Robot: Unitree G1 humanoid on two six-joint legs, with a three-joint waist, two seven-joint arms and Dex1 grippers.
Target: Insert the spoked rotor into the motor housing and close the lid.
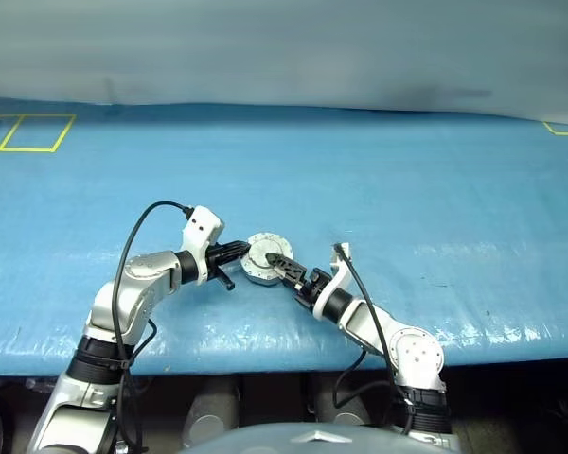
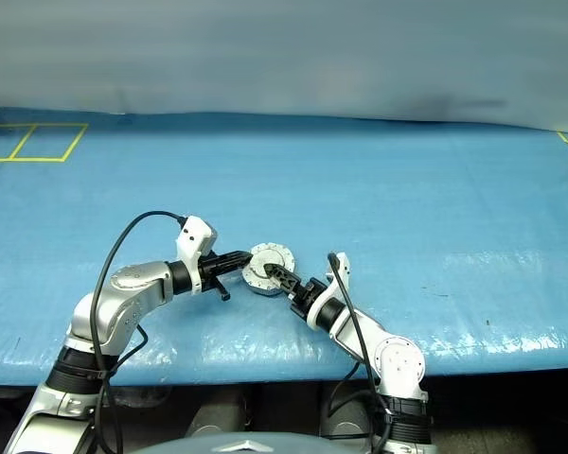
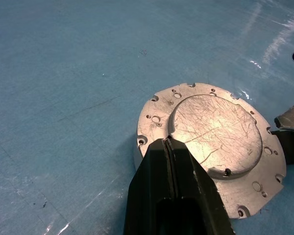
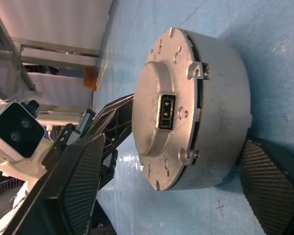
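I am looking past my right gripper first — it is the closest thing to me, low down in the head views. Its two black fingers are standing wide apart, one on each side of the motor housing, and I cannot tell if they are touching it. My left gripper is pinched all the way shut, holding nothing, with its tip resting at the edge of the raised round middle of the lid.

The housing is sitting on the blue table, near the front edge, right between my two grippers. The lid is lying flat on top, plain side up, so it looks closed to me. I cannot see the spoked rotor, so I am guessing it is inside — but I cannot be sure.

What could go wrong? If my right fingers squeeze off-center, the round housing could slip out and slide on the smooth table. If my left tip pushes sideways and not down, it could shove the housing away. And if the lid is not fully seated, lifting could let it swing open.
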